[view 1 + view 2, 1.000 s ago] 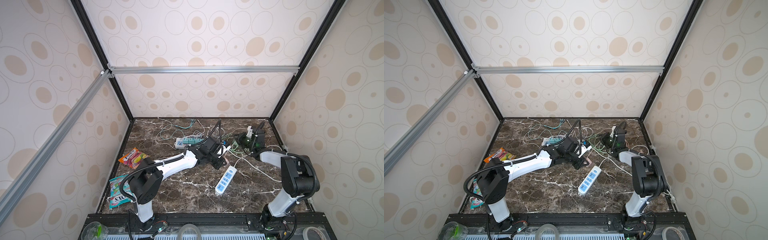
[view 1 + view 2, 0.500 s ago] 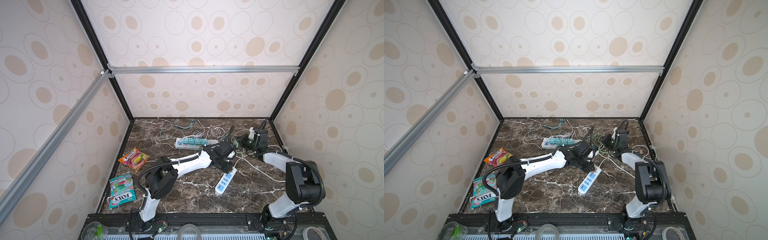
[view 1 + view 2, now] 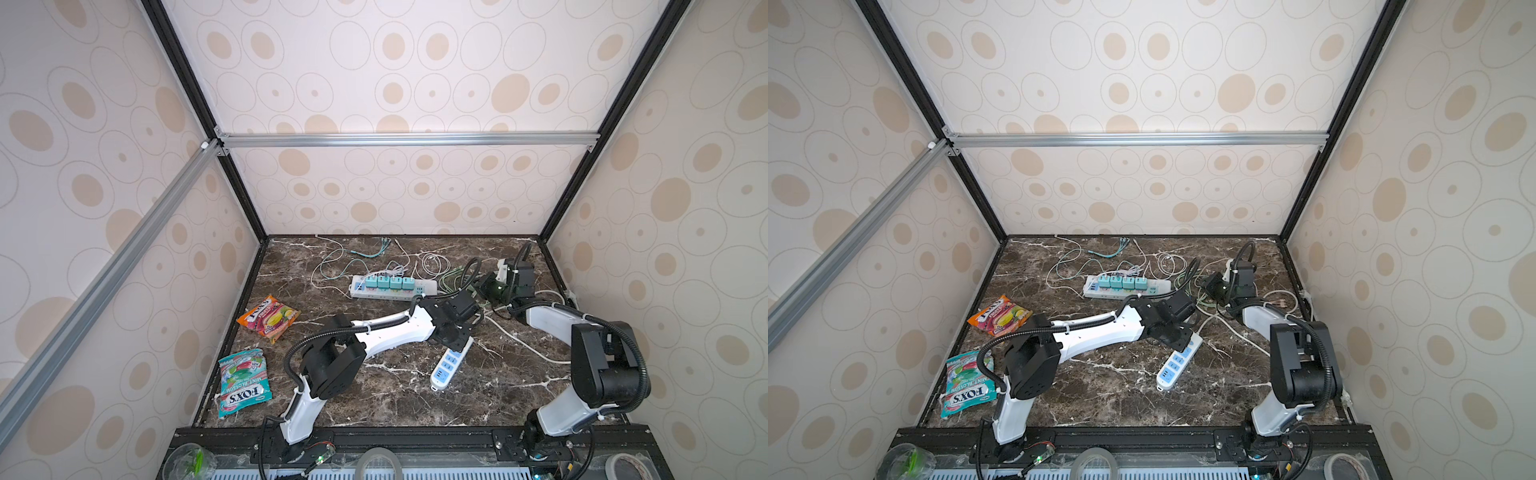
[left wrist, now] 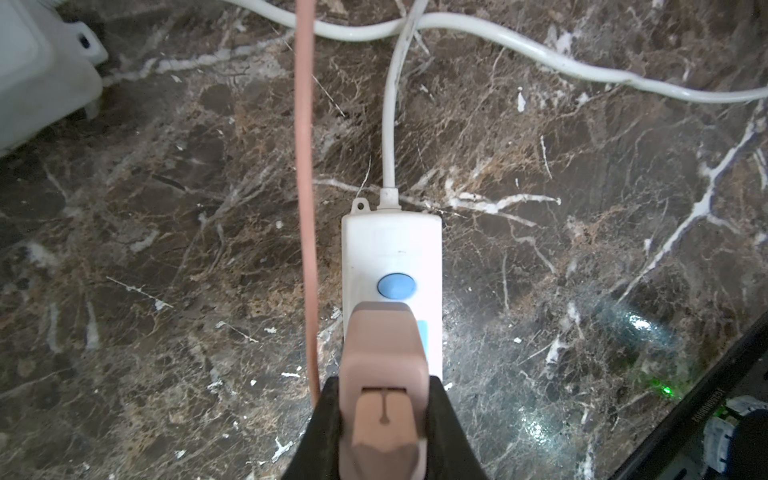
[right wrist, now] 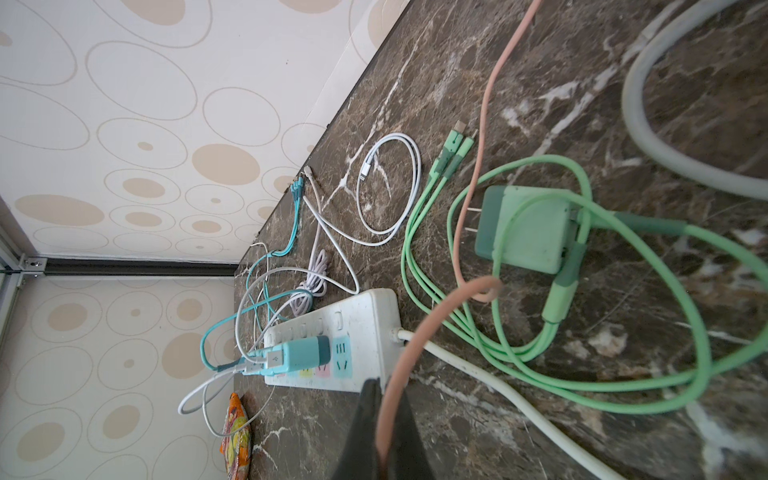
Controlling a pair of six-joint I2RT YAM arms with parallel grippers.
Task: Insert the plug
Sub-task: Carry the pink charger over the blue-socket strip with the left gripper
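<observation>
Dark marble counter (image 4: 166, 249) fills the view under my left claw (image 4: 384, 415), which is clamped on the pink plug (image 4: 382, 345). That plug sits over the small white strip (image 4: 390, 245), just beside its blue button (image 4: 396, 286); whether the prongs are in, I cannot tell. A pink cable (image 4: 305, 166) runs alongside the strip. My right claw (image 5: 386, 419) is pinched tight on the pink cable, near a long strip (image 5: 357, 316) and a loose green charger (image 5: 528, 232). In both top views my left claw covers the small strip's far end.
</observation>
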